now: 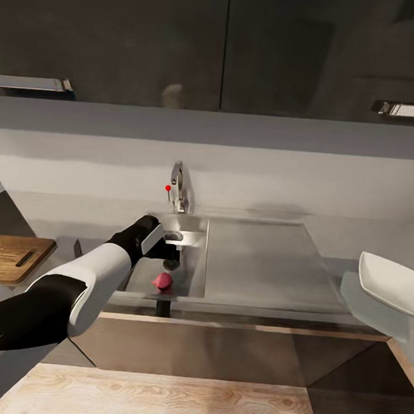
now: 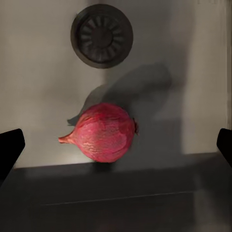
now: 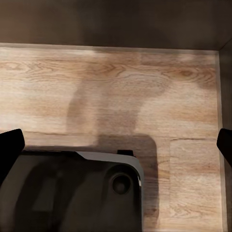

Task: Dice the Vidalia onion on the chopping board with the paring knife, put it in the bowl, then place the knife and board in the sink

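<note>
Our left gripper hangs with fingers spread wide above the Vidalia onion, which lies in the sink just beside the drain. We judge the pickup underway: next, descend and close.

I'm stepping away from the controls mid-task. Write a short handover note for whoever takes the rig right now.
Left gripper: jaws open, over the sink, onion below the fingers, not gripped.
Right gripper: open, empty, low over the wood floor.
Onion lies in the basin near the drain. Board on the counter left of the sink; bowl at right.
Done: nothing yet.
Left: grasp onion, dice, fill bowl, put knife and board in the sink.
</note>
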Available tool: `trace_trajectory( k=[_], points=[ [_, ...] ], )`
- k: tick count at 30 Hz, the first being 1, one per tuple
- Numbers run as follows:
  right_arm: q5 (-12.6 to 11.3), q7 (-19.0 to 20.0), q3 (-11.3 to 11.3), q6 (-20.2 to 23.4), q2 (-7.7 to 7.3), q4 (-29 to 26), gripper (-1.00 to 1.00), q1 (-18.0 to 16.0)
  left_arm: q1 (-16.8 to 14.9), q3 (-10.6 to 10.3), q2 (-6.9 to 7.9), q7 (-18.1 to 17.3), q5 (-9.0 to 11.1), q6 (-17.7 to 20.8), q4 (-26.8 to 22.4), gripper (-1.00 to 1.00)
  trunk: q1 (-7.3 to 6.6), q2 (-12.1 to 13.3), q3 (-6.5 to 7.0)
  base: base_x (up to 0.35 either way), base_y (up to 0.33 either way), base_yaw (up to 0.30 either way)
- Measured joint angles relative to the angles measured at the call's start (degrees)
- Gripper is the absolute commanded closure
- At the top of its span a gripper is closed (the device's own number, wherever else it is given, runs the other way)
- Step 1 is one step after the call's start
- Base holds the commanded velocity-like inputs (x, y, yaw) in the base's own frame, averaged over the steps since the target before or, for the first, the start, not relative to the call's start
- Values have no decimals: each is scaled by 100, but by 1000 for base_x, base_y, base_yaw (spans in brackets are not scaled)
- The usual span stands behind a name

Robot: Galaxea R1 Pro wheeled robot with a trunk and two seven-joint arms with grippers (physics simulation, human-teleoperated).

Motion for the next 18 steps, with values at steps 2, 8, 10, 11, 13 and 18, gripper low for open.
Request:
trace_trajectory(
  k=[2,8,10,11,13,18],
  points=[
    [0,0,0,0,0,-1,-100,-1,2,0,0,0,0,1,11,-100,-1,0,-18,227,0,0],
    [0,0,0,0,-2,-2,-100,0,3,-1,0,0,0,2,87,-100,-1,0,-73,252,0,0],
    [0,0,0,0,-1,-3,-100,-1,3,-2,2,0,-1,2,101,-100,0,0,-92,192,0,0],
    [0,0,0,0,-1,-2,-100,-1,3,-2,2,0,0,2,104,-100,0,0,-101,166,0,0],
    [0,0,0,0,0,-1,-100,-1,4,-2,1,0,0,2,110,-100,0,0,-119,144,0,0],
    [0,0,0,0,0,0,-100,0,10,-3,0,0,0,2,115,-100,2,1,-165,73,0,0]
  ],
)
